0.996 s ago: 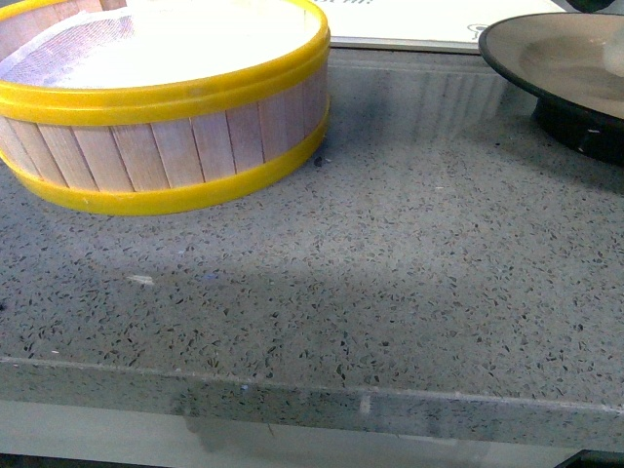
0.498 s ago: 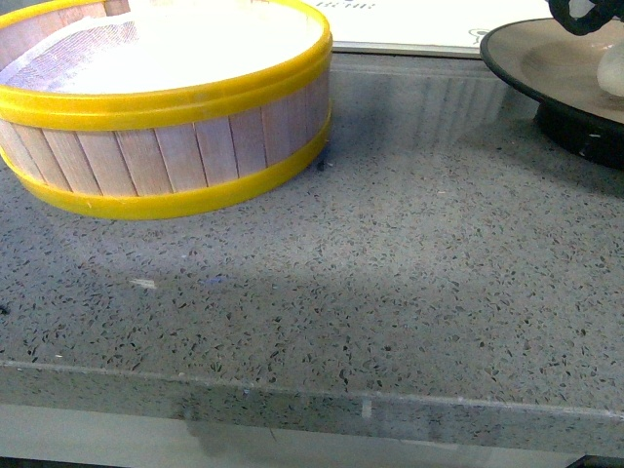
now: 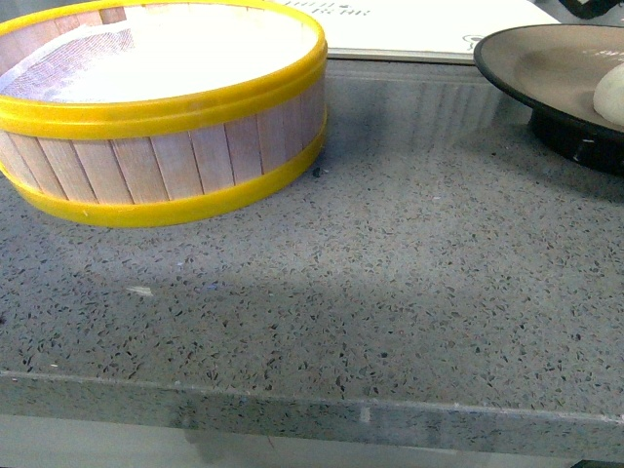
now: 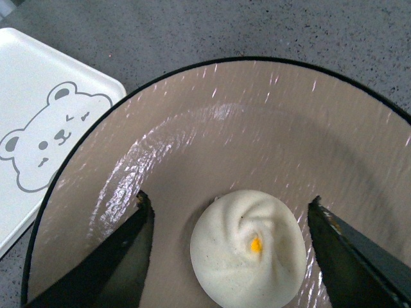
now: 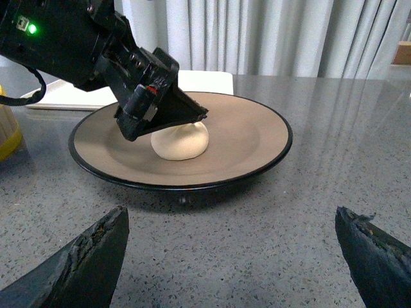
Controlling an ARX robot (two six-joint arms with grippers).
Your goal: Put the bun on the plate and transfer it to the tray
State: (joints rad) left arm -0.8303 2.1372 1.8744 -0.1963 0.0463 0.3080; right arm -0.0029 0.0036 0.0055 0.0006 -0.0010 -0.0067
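Observation:
The cream-white bun [image 4: 248, 248] with its orange dot sits on the tan plate [image 4: 257, 128], which has a black rim. My left gripper [image 4: 228, 208] is open just above the bun, one finger on each side, not touching it. In the right wrist view the bun [image 5: 180, 140] rests on the plate [image 5: 250, 135] under the left gripper [image 5: 168, 114]. My right gripper [image 5: 231, 224] is open and empty over the counter, short of the plate. The front view shows the plate [image 3: 546, 63] and a sliver of the bun [image 3: 610, 96] at the far right. The cream tray [image 4: 38, 122] with a bear drawing lies beside the plate.
A yellow-rimmed wooden steamer basket [image 3: 161, 146] stands at the back left of the speckled grey counter [image 3: 390, 273]. The tray [image 3: 409, 24] lies behind it and the plate. The counter's front edge [image 3: 292, 414] runs along the bottom. Curtains [image 5: 270, 38] hang behind.
The front view has shifted slightly, so the basket and plate sit a little lower. The dark gripper part seen over the plate half a second ago has moved up, almost out of frame.

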